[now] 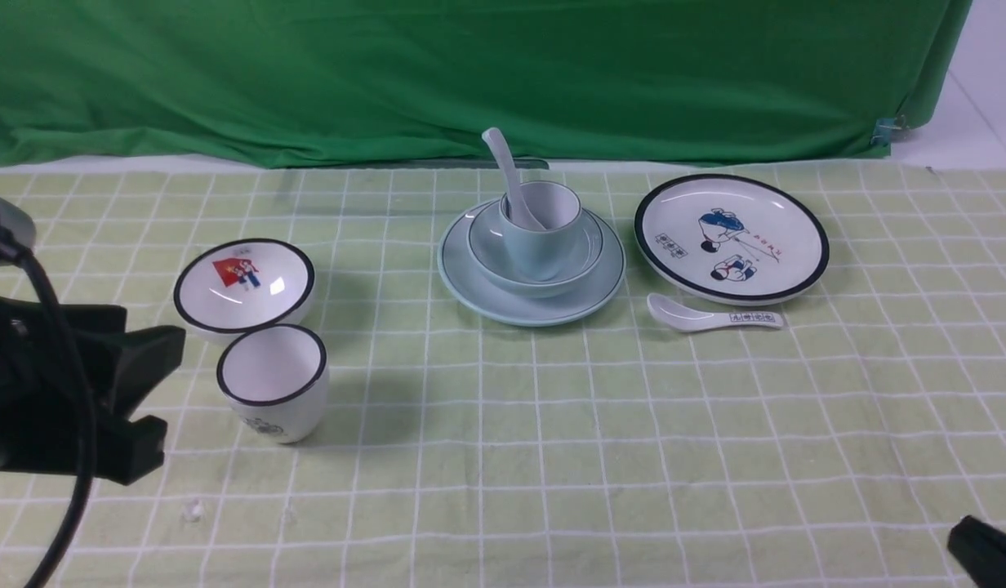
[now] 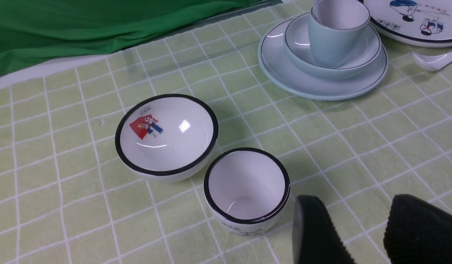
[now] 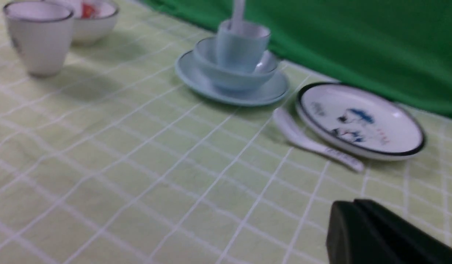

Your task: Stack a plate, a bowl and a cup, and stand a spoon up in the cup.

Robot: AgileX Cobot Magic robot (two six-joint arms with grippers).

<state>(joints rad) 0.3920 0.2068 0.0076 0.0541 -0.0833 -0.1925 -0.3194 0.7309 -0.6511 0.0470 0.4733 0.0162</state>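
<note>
Stack complete at tabletop (image 1: 552, 425) centre: plate (image 1: 470, 282) as base for widest footing, bowl (image 1: 487, 245) nested in it, cup (image 1: 540, 245) seated upright inside bowl. Spoon (image 1: 507, 175) standing in cup, handle leaning against rim for support. Left tool (image 2: 361, 231) parted, empty, beside white black-rimmed cup (image 2: 246, 190). Right tool (image 3: 352, 216) clenched on nothing, raised and well clear of stack; view blurred, presumably parked.

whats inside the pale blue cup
The plain spoon stands in the cup, handle leaning up over the rim. Its scoop end and the cup's bottom are hidden by the cup wall.
</note>
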